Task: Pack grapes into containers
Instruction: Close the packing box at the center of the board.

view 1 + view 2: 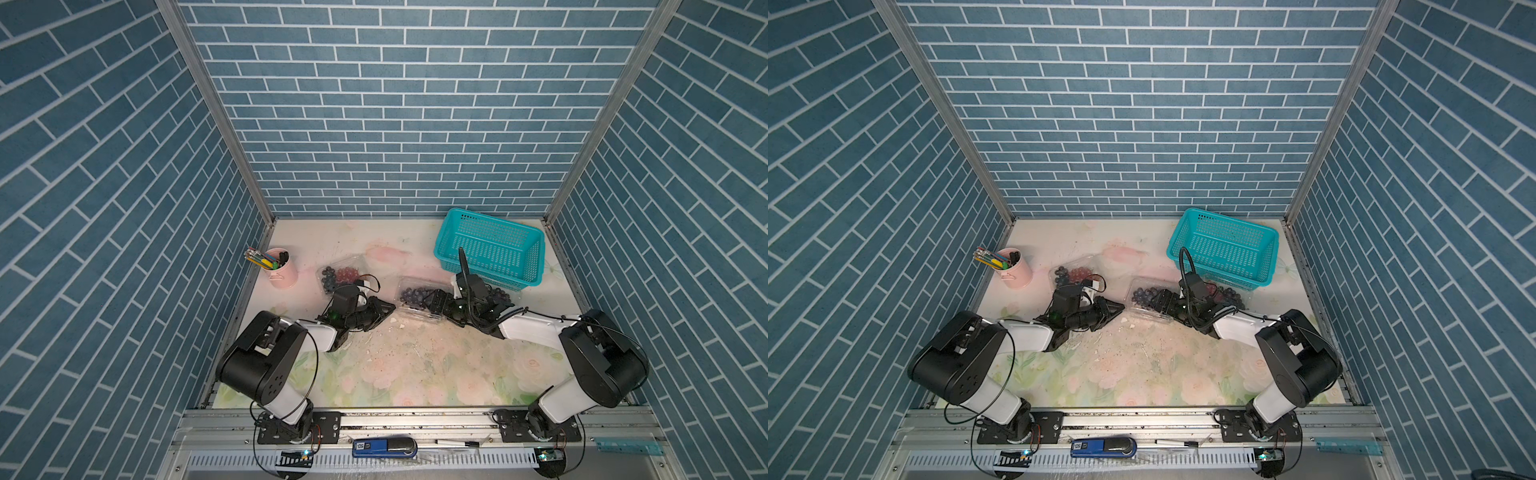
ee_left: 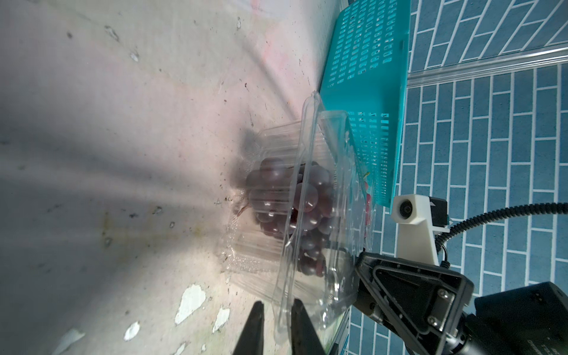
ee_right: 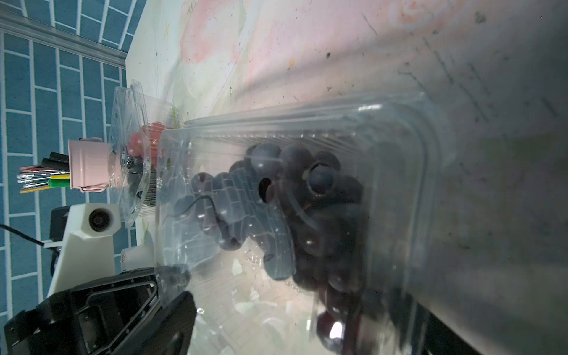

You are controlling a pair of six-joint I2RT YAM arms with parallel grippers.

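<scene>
- Right at the front edge, a blue device (image 1: pixel 384 448) lies on the metal rail between the two arm bases.
- Beyond it, the floral table (image 1: pixel 415 374) is scattered with pale flecks and dark specks around its middle.
- Next, the left gripper (image 2: pixel 277 304) reaches in low from the left. Its fingers (image 2: pixel 302 325) are pinched together on the near corner of the middle container (image 1: pixel 415 314), with a thin edge of clear plastic caught between them.
- That clamshell sits at the table's centre, its lid lying over a bunch of dark purple grapes (image 1: pixel 415 296) that runs along most of the container's length.
- From the opposite side, the right gripper (image 1: pixel 434 305) meets the same container with its jaws spread wide. One finger (image 3: pixel 181 322) lies just beside the lid, and the pictures do not show whether it presses on the plastic. It is not seen closed on anything.
- Farther back on the left, a second container (image 1: pixel 353 262) holds blackish grapes (image 1: pixel 328 277) touching red grapes (image 1: pixel 347 274). Its near side is hidden by the left wrist.
- Level with it on the right, behind the right wrist, a third container (image 1: pixel 1245 300) holds a dark bunch (image 1: pixel 500 296) and sits just in front of the teal basket (image 1: pixel 519 274).
- A pink cup (image 1: pixel 284 272) of pens stands near the left wall, just beside the second container.
- Blue brick-patterned walls (image 1: pixel 415 124) close in the back and both sides.
</scene>
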